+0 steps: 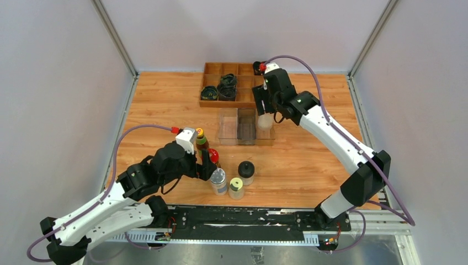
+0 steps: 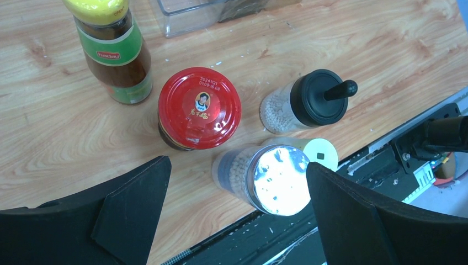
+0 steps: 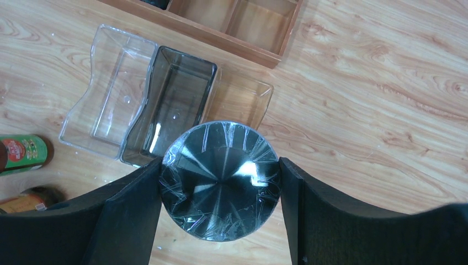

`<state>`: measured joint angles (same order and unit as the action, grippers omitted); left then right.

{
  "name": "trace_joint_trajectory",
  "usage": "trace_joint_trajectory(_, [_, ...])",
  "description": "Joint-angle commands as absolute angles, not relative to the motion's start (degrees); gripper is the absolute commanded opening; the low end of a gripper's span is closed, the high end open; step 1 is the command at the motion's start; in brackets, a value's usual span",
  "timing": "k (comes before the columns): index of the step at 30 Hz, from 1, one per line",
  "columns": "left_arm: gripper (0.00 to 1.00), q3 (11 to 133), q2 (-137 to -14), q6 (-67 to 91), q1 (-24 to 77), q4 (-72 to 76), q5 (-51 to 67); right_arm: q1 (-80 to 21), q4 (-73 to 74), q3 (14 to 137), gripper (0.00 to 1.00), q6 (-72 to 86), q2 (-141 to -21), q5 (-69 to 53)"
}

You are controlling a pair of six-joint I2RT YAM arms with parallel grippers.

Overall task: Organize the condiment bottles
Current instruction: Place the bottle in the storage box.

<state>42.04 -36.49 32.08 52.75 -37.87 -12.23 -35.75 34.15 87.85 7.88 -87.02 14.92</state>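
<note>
Gripping one silver-capped jar (image 3: 221, 193), the right gripper (image 3: 221, 164) hangs over one clear tray (image 3: 127, 41). Left gripper (image 2: 237, 165), jaws wide and empty, hovers above five bottles (image 2: 200, 107) at the tray's 7 o'clock.

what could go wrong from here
1. The held jar hangs from the right gripper over the tray, seemingly near a divider. If it is let go off-centre, it may catch a wall and tip.
2. The open left gripper hovers over the silver-capped jar, close beside the red-capped jar. A descending finger could knock either.
</note>
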Motion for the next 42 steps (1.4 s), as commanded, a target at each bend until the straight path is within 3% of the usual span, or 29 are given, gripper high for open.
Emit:
trace_joint_trajectory(1, [1.00,43.5,-36.9,31.7,53.3,-38.1,-12.9,-33.9,31.7,91.6,0.17,6.3,-88.2,14.1])
trace_joint_trajectory(42, [1.00,42.2,-35.9,32.0,53.2,-39.6,-12.1,-29.0,27.3,99.6,0.16,5.0,-100.4,12.8])
